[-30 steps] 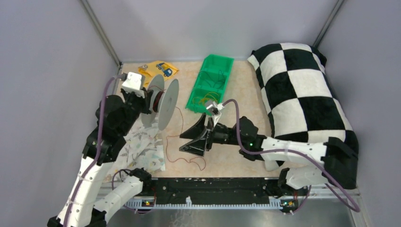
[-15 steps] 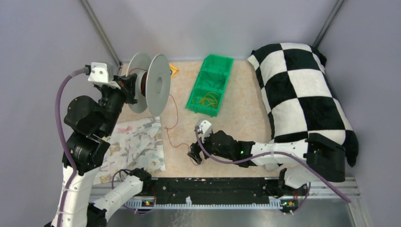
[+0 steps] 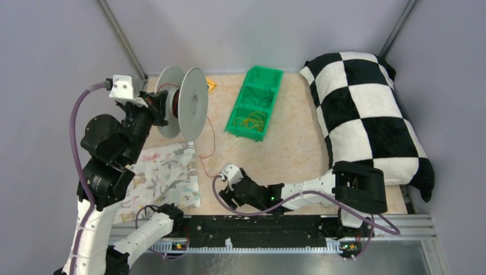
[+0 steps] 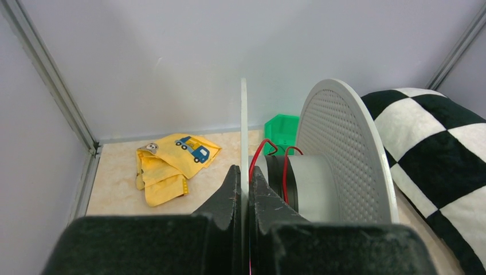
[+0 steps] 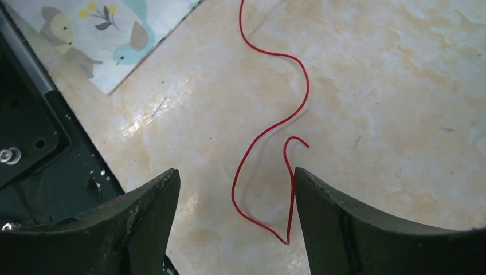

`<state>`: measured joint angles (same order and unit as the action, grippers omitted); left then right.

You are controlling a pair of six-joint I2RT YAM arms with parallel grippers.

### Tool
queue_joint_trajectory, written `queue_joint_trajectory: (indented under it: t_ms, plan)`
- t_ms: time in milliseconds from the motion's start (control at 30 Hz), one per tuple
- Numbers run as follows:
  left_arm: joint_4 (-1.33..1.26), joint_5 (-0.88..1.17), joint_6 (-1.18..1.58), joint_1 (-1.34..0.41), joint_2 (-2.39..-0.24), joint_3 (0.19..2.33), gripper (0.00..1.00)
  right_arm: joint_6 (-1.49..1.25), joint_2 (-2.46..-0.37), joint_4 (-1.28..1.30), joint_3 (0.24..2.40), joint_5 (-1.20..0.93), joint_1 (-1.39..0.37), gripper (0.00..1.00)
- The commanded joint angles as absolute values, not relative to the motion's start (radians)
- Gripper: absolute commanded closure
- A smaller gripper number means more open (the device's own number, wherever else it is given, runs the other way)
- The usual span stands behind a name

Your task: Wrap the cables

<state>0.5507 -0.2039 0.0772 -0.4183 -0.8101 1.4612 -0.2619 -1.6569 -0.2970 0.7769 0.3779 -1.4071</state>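
Note:
My left gripper (image 4: pixel 242 172) is shut on the thin near flange of the grey round spool (image 4: pixel 338 154). It holds the spool (image 3: pixel 192 103) raised at the back left. The cable (image 3: pixel 213 137), a very thin red wire, has a few turns on the hub. From there it hangs down to the table and curls toward the front edge. My right gripper (image 5: pixel 235 175) stands open low over the cable's loose end (image 5: pixel 269 129). The end loop lies on the table between the fingers and close to the right finger (image 5: pixel 344 217). In the top view the right gripper (image 3: pixel 223 197) is near the front rail.
A green bin (image 3: pixel 269 86) holding a yellow wire bundle (image 3: pixel 250 121) stands at the back centre. A checkered pillow (image 3: pixel 367 114) fills the right side. A patterned cloth (image 3: pixel 163 177) lies front left, a yellow cloth (image 4: pixel 172 163) at the back left. The black rail (image 3: pixel 258 226) borders the front.
The left arm lifted the spool up and back, then held still. The right gripper shifted a little toward the front and came down over the cable's end.

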Motion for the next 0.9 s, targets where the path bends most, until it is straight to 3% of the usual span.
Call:
queue_joint_trajectory:
  t_ms: [0,233,533,667,867]
  plan:
    - [0.457,-0.223,0.091,-0.416,-0.804,1.461,1.00,-0.248,-1.682,-0.288,0.849,0.485,-1.411,0.29]
    - [0.451,-0.232,0.089,-0.416,-0.804,1.450,1.00,-0.261,-1.589,-0.342,0.803,0.524,-1.437,0.27]
    - [0.442,-0.235,0.084,-0.416,-0.810,1.446,1.00,-0.371,-1.576,-0.259,0.810,0.594,-1.431,0.33]
    - [0.436,-0.238,0.093,-0.415,-0.803,1.427,1.00,-0.508,-1.550,-0.215,0.762,0.459,-1.320,0.36]
    - [0.433,-0.253,0.098,-0.416,-0.810,1.424,1.00,-0.530,-1.662,-0.165,0.816,0.353,-1.292,0.37]
